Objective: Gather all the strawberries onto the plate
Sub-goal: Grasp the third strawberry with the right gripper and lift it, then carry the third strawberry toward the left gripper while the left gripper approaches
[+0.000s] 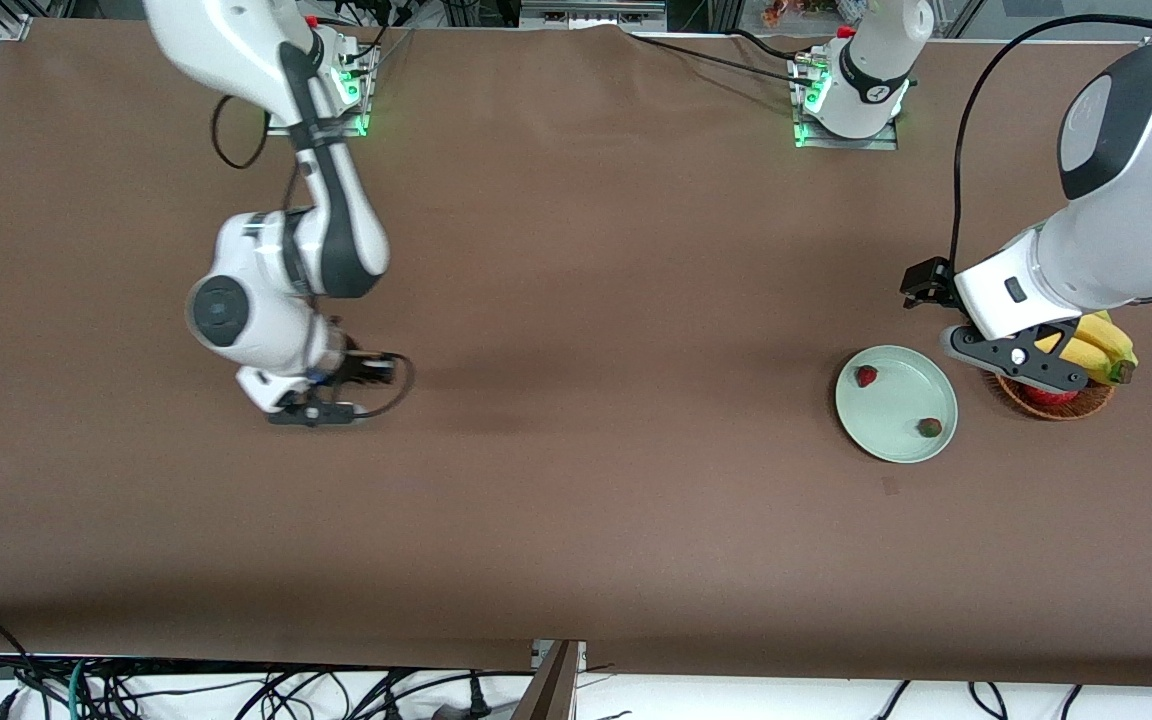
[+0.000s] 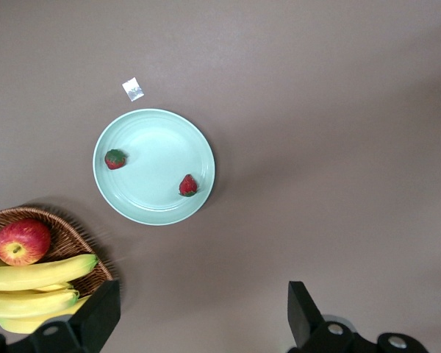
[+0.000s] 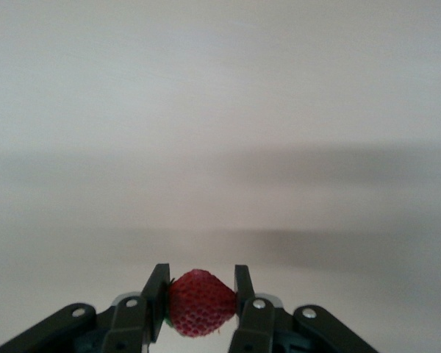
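The front view looks steeply down from high across the surface, facing the two bases at its 12 o'clock edge, and takes in nearly the whole tabletop from far off. The left wrist view looks straight down from well above; it shares with the front view the plate and the basket, which sits at the plate's 3 o'clock in the front view. The right wrist view sits low and close, looking out past the right end effector over bare surface; the front view shows that end effector too.
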Robot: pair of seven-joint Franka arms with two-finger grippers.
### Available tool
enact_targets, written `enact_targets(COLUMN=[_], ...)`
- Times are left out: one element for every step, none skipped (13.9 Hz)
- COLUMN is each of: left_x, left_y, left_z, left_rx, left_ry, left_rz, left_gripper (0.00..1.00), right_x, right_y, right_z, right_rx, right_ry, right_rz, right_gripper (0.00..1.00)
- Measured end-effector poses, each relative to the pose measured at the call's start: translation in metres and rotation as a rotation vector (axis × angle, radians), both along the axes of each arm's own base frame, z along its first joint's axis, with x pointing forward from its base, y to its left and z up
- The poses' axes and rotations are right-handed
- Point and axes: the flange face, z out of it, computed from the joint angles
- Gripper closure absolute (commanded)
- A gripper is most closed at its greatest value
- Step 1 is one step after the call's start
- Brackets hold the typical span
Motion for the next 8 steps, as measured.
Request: enact_targets(left_x=[0.0, 0.0, 0.0, 0.0, 0.0, -0.001, -0.001, -0.002], left_y=[0.0, 0.0, 0.0, 0.0, -0.001, -0.003, -0.004, -0.006], left_z=[-0.001, -0.001, -0.001, -0.001, -0.002, -0.003, -0.004, -0.006], left_rx=[0.0, 0.0, 0.0, 0.0, -0.002, -0.003, -0.004, -0.003], left_ry=[0.002, 0.002, 0.002, 0.003, 0.004, 0.007, 0.01, 0.013], left_rz=[0.001, 0.002, 0.002, 0.002, 0.001, -0.001, -0.003, -0.006], left_gripper=[0.0, 0.0, 0.0, 0.0, 0.0, 0.0, 0.0, 0.0], right_x=[-0.001, -0.004, -0.008, -0.013, -0.019, -0.029, -0.042, -0.059], right_y=[0.047, 0.09, 0.128, 0.164, 0.196, 0.226, 0.253, 0.278], right_z=[0.001, -0.003, -0.009, -0.017, -0.026, -0.037, -0.049, -0.061], right_rx=[0.018, 0.038, 0.06, 0.091, 0.129, 0.167, 0.199, 0.227], right_ry=[-0.007, -0.009, -0.009, -0.014, -0.031, -0.059, -0.085, -0.106], right_rz=[-0.034, -0.075, -0.124, -0.181, -0.238, -0.292, -0.339, -0.378], right_gripper=[0.87, 0.86, 0.85, 0.85, 0.81, 0.76, 0.65, 0.51])
